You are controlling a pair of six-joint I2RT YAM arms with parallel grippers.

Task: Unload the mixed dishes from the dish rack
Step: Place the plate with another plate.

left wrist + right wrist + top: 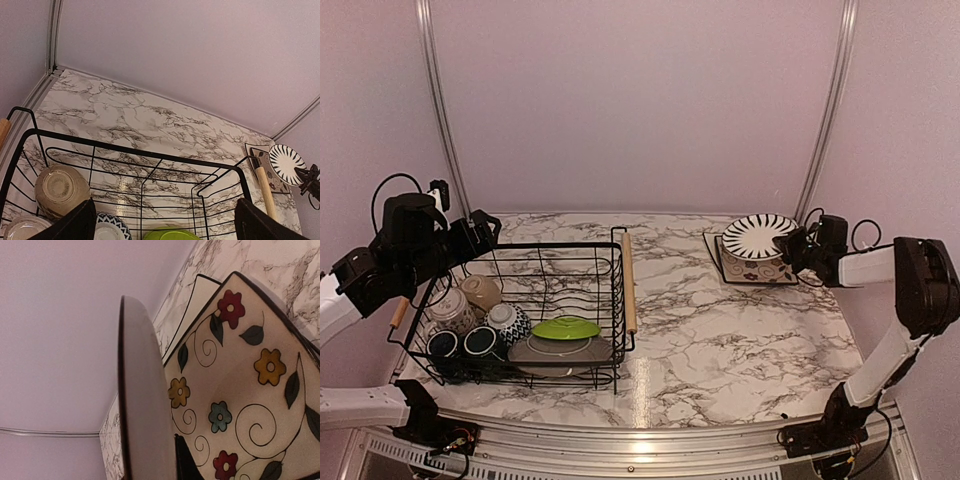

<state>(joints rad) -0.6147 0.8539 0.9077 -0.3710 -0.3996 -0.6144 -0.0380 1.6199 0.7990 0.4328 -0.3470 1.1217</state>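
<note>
The black wire dish rack (pixel 550 247) stands at the left with wooden rod handles. It holds a tan mug (pixel 480 291), patterned mugs (pixel 508 320), dark-blue mugs (pixel 480 342) and a lime-green plate (pixel 565 327) lying on a grey plate (pixel 545 352). My left gripper (pixel 480 232) hovers above the rack's far-left corner, open and empty. In the left wrist view its fingers (pixel 75 222) frame the rack (pixel 140 151), tan mug (pixel 59 189) and green plate (pixel 170 234). My right gripper (pixel 796 243) is shut on the rim of a black-and-white striped plate (pixel 758 235), which is tilted over the square cream floral dish (pixel 755 268).
The floral dish (pixel 240 390) sits on a second flat square plate (pixel 712 240) at the back right, near the wall. The striped plate's edge (pixel 145 390) shows in the right wrist view. A metal rail (pixel 620 440) runs along the table's near edge.
</note>
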